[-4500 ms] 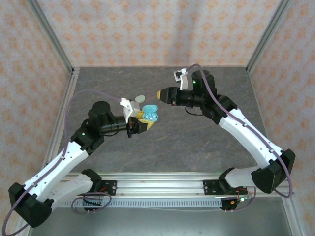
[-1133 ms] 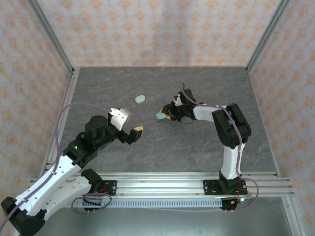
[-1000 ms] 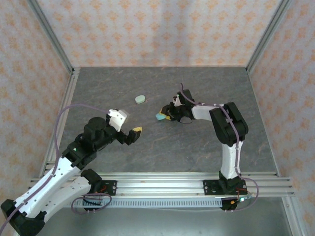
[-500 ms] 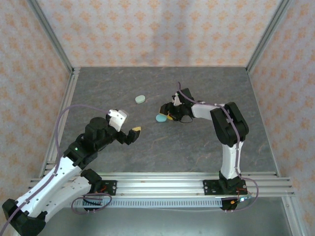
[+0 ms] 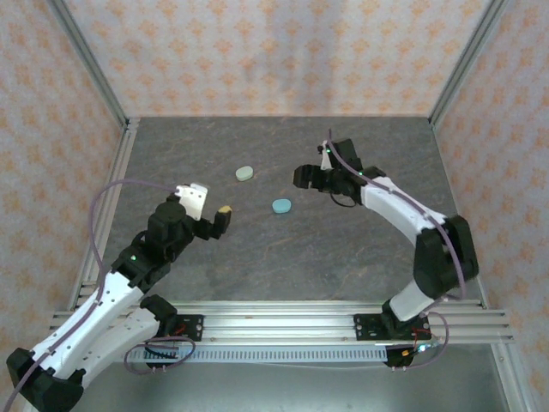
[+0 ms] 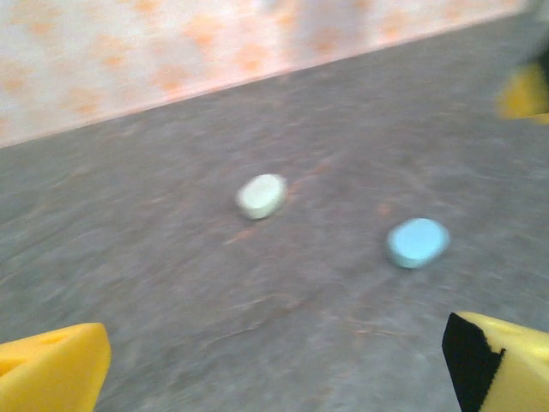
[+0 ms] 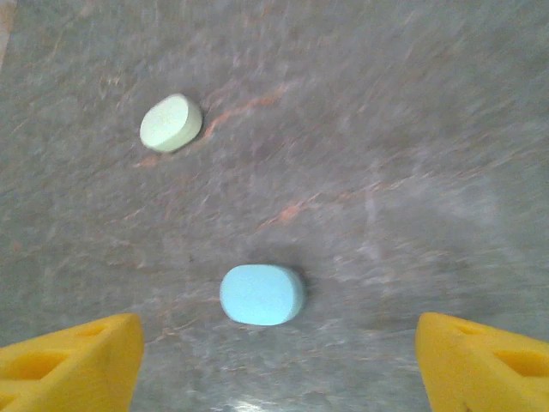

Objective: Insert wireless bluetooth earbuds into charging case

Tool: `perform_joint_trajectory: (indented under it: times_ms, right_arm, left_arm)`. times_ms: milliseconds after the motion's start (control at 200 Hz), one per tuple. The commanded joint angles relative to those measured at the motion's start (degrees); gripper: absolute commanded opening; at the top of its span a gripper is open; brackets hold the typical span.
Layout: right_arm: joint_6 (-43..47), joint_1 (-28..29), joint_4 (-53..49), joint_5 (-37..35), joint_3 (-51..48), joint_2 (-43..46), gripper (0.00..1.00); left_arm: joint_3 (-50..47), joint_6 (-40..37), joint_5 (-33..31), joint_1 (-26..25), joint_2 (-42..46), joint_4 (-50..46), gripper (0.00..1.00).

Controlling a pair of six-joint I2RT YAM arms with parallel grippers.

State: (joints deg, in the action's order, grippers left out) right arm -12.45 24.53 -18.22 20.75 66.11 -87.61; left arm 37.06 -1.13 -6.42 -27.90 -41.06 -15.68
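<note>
Two closed oval cases are lying apart on the table point(image 5: 343, 249): the blue case point(image 7: 262, 294) just ahead of the right gripper point(image 7: 274, 365), the pale green case point(image 7: 171, 123) beyond it. That gripper and the left gripper point(image 6: 274, 369) are hanging wide open, empty. Whether earbuds are sitting inside cannot be told. Each shell is probably going to feel light, hard and slippery, so pinching across its narrow width is looking safest.

2 white arms point(image 5: 111, 296) with black joints, thin lilac cables point(image 5: 116, 184) looped alongside, and yellow fingers point(image 7: 73, 356).
</note>
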Motion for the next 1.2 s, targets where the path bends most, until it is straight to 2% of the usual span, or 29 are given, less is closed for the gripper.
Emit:
perform_joint_trajectory:
  times_ms: [0, 70, 155, 220, 265, 425, 530, 746, 996, 1151, 1196]
  right_arm:
    - [6.4, -0.4, -1.6, -15.5, -4.9, 6.9, 0.90]
    - [7.8, -0.7, 0.8, -22.6, -8.6, 10.8, 1.00]
    - [9.7, -0.9, 4.0, -32.9, -13.7, 14.4, 0.99]
    - [10.0, -1.4, 7.7, -42.2, -17.9, 16.9, 0.99]
    - [10.0, -2.3, 10.7, -45.2, -21.0, 18.4, 0.99]
    - [18.1, -5.7, 33.1, -43.3, -36.3, 23.0, 0.99]
    - [19.2, -8.5, 42.3, -44.1, -41.9, 21.9, 0.99]
    - [17.1, -12.6, 60.2, -41.6, -47.4, 13.2, 0.99]
    - [17.9, -16.7, 68.7, -35.8, -47.6, 7.2, 0.99]
    - [14.1, -20.2, 88.3, -36.5, -52.2, -3.3, 0.99]
    - [13.6, -20.2, 85.3, -36.4, -51.8, -1.4, 0.99]
  left_arm:
    - [-0.1, 5.3, -16.6, 2.8, -2.3, 0.0, 1.00]
    - [-1.2, 7.2, -18.7, 4.4, -3.4, 1.8, 1.00]
    - [-3.2, 7.7, -21.7, 5.4, -4.0, 4.9, 1.00]
    - [-5.3, 3.4, -22.9, 6.2, -5.2, 8.5, 1.00]
    - [-6.8, 0.7, -23.8, 6.7, -6.5, 11.3, 1.00]
    - [-8.8, 0.3, -24.0, 10.9, -12.2, 15.4, 1.00]
    - [-10.7, 2.5, -20.9, 14.6, -15.8, 19.6, 1.00]
    - [-10.9, 0.2, -14.4, 17.9, -23.0, 27.7, 1.00]
    - [-14.5, 1.2, -9.9, 23.1, -27.1, 40.6, 1.00]
    - [-17.3, 2.3, -4.7, 26.1, -28.7, 49.6, 1.00]
    - [-17.7, 2.1, -3.2, 26.4, -29.8, 51.7, 1.00]
